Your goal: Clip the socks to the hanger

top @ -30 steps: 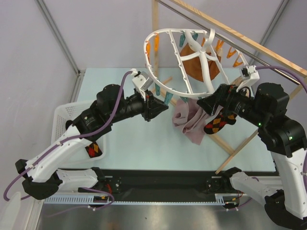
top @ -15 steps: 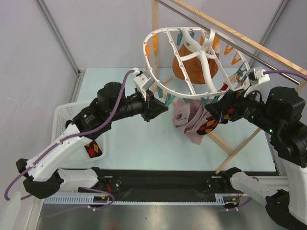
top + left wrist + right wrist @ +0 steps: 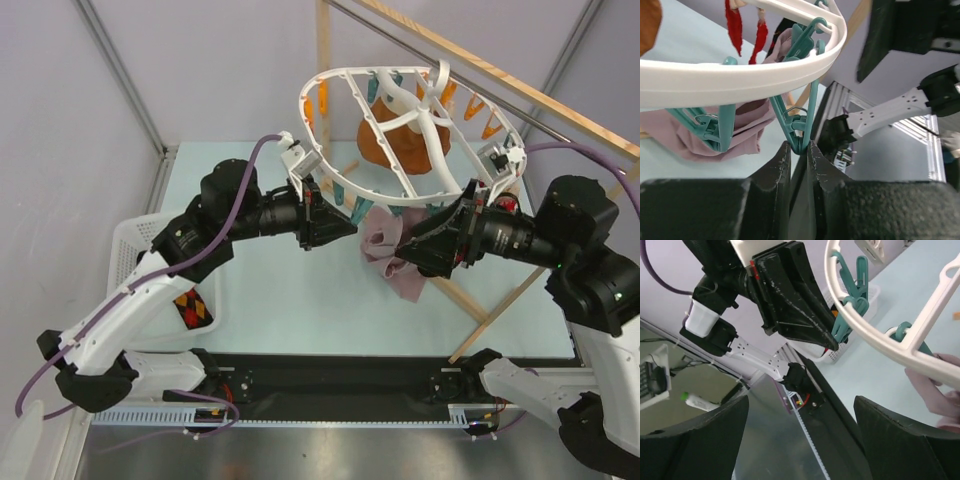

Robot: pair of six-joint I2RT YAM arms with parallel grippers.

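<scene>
From above, my right gripper (image 3: 405,250) has swung in under the hanger (image 3: 303,105) toward my left gripper (image 3: 340,225). The sock hanging there no longer shows. The other sock (image 3: 196,308) lies in the basket (image 3: 130,245), well left of the hanger.

Left wrist: my gripper is narrow, pinching a teal clip (image 3: 800,125) that hangs from the hanger.

Right wrist: my gripper is wide with nothing between its fingers. I judge the sock may have slipped out.

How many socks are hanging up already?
One on the hanger, hidden behind my right gripper now. In hand: the left gripper pinches a teal clip dangling from the ring, and the right gripper is open with nothing between its fingers. Left to do: one sock lies in the white basket and needs clipping.
</scene>
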